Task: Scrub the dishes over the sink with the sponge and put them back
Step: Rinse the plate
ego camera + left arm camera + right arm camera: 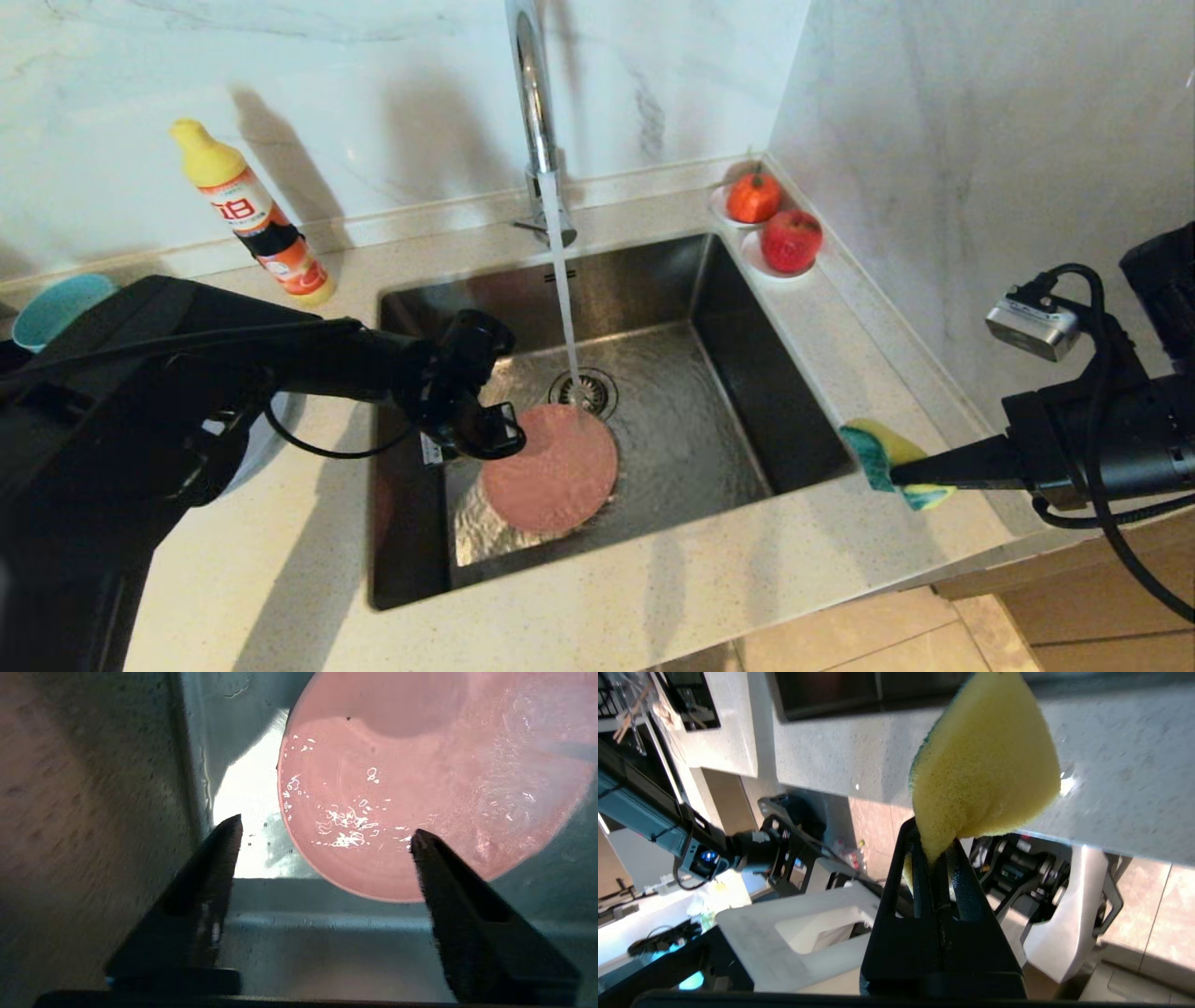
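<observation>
The pink plate (555, 471) lies on the floor of the sink (738, 336), just in front of the drain (583, 390). Water runs from the tap (537, 103) onto the plate's far edge. My left gripper (504, 434) hangs open over the plate's left rim and holds nothing. In the left wrist view the wet plate (420, 788) lies below the left gripper (327, 828), whose fingers are spread wide. My right gripper (901, 476) is shut on the yellow-green sponge (887, 448) above the counter at the sink's right front corner. The sponge (985, 760) sticks out of the right gripper (934, 835). A teal bowl (56, 308) stands far left.
A detergent bottle (252, 219) stands on the counter behind the sink's left corner. Two saucers with red fruit (754, 198) (792, 241) sit at the back right corner against the marble wall. A pale plate's edge (266, 448) shows under my left arm.
</observation>
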